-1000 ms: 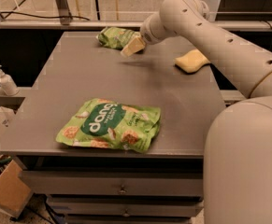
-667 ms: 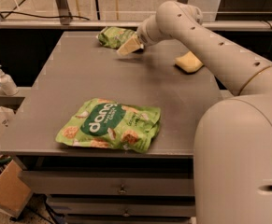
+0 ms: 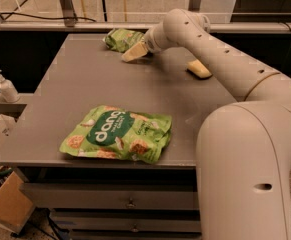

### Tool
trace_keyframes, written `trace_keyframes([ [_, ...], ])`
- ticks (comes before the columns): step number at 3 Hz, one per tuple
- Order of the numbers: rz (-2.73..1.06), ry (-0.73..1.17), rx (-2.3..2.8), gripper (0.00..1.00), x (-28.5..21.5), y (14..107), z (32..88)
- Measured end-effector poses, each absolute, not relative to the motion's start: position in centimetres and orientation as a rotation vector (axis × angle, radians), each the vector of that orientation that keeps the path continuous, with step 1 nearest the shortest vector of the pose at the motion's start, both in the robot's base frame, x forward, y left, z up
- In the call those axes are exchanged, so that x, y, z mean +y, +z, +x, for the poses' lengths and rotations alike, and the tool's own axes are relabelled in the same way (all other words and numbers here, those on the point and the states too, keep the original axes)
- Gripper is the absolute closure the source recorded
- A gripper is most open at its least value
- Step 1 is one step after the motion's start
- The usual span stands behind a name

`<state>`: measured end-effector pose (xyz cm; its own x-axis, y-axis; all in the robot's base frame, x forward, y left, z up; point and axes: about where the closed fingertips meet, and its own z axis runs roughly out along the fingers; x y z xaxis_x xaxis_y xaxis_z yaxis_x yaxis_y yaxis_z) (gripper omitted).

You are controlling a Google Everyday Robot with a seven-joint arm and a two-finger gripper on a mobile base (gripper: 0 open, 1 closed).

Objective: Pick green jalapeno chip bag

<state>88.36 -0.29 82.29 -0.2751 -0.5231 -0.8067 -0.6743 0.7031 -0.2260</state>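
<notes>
The green jalapeno chip bag (image 3: 121,38) is small, wrinkly and light green, lying at the far edge of the grey table (image 3: 85,91). My gripper (image 3: 133,53) reaches over the table from the right and sits just right of and in front of the bag, low over the tabletop, its pale fingers pointing left toward the bag's near corner. It holds nothing that I can see.
A larger green "dang" bag (image 3: 118,133) lies near the table's front edge. A yellow sponge (image 3: 199,69) lies at the right, under my arm. A white pump bottle (image 3: 6,86) stands on a ledge at the left. Drawers sit below the table.
My arm and gripper have shifted slightly left along the far side of the table, closer to the small bag. The bags and the sponge lie where they were.
</notes>
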Motion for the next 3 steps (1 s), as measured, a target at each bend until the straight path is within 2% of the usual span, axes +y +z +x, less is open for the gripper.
trace_keyframes([
  [3, -0.92, 0.198, 1.95, 0.87, -0.35, 82.72, 88.4],
])
